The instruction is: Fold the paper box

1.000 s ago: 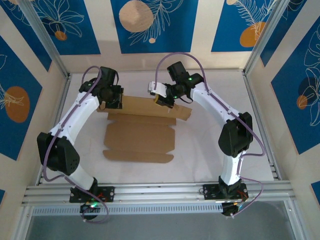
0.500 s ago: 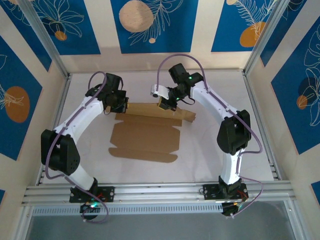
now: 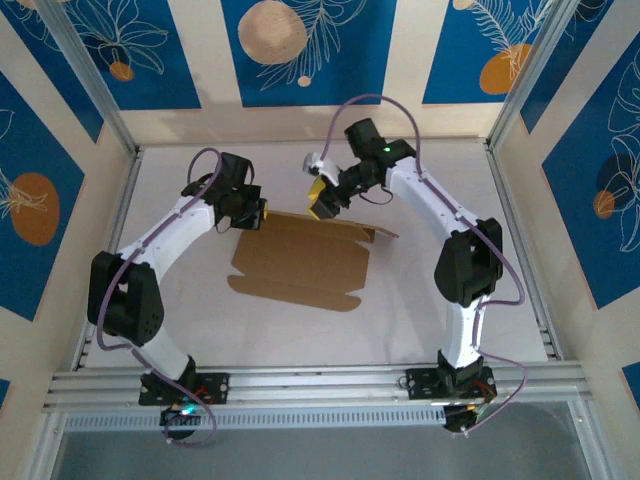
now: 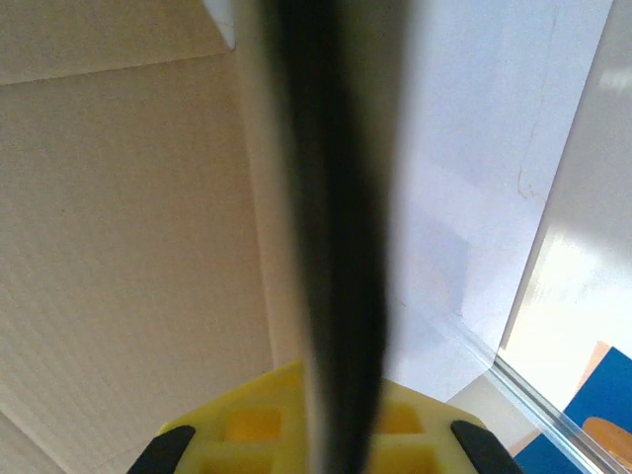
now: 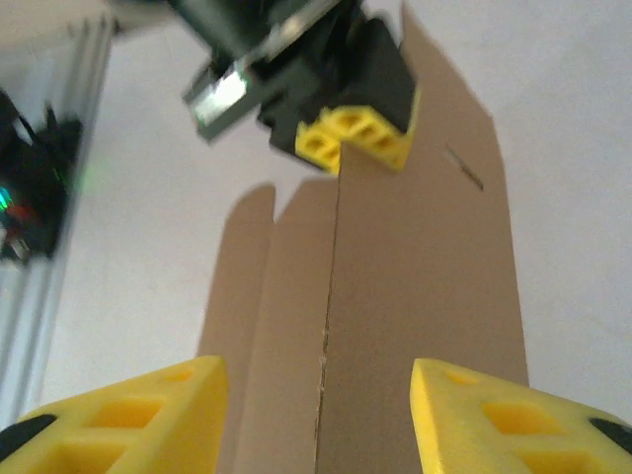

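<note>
The paper box (image 3: 300, 265) is a brown die-cut cardboard sheet lying nearly flat in the middle of the white table, its back flap slightly raised. My left gripper (image 3: 255, 212) is shut on its back left corner. In the left wrist view the sheet's edge runs as a dark band between the yellow fingers (image 4: 247, 425), with cardboard (image 4: 128, 247) to the left. My right gripper (image 3: 320, 197) hangs open just above the back edge. In the right wrist view its yellow fingers (image 5: 128, 415) stand wide apart over the cardboard (image 5: 425, 296), and the left gripper (image 5: 360, 138) clamps the far end.
Bare white table (image 3: 200, 310) surrounds the sheet. Aluminium rails (image 3: 320, 380) run along the near edge and up both sides. Blue and cream wall panels (image 3: 300, 50) close off the back and sides.
My left gripper has shut on the box's back left corner. The right gripper has opened, let go of the back flap and risen. The sheet has shifted right and lies flatter.
</note>
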Action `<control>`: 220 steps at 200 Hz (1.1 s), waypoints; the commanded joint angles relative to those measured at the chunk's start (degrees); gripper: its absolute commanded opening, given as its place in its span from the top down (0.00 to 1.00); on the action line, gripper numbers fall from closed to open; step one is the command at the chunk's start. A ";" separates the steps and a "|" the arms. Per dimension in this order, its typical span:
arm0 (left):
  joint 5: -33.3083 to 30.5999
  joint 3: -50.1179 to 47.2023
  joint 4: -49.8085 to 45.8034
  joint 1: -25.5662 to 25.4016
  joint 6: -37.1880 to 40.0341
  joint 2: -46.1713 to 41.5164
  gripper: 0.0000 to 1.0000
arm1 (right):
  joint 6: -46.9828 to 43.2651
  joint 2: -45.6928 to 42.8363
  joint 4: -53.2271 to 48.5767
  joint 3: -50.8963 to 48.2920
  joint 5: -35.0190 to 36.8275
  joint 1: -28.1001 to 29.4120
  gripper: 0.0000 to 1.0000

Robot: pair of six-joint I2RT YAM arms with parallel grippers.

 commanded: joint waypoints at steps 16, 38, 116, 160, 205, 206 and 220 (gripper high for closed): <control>-2.70 7.26 -9.27 -0.23 -2.60 1.09 1.00 | 27.27 -9.37 14.08 -0.98 -8.27 -5.87 0.43; -4.40 9.66 -11.19 -0.51 -3.87 0.31 1.00 | 41.63 -10.68 13.51 1.03 -3.14 -7.15 0.54; -5.84 7.03 -10.64 -1.48 -7.24 -1.86 1.00 | 84.72 -14.43 3.96 -1.44 23.91 -1.67 0.48; -5.91 5.95 -9.48 -1.57 -6.69 -1.77 1.00 | 77.60 -17.15 5.61 -2.46 26.60 -0.06 0.48; -7.97 -8.64 34.05 -3.28 8.89 -2.59 1.00 | 52.99 -13.60 3.59 -2.73 20.34 -3.90 0.45; -8.02 -9.28 34.69 -3.39 8.85 -2.65 1.00 | 52.72 -13.45 3.43 -2.64 20.46 -3.90 0.45; -7.79 -14.81 47.27 -4.09 7.77 -1.86 1.00 | 49.53 -12.11 2.60 -2.56 23.25 -3.86 0.44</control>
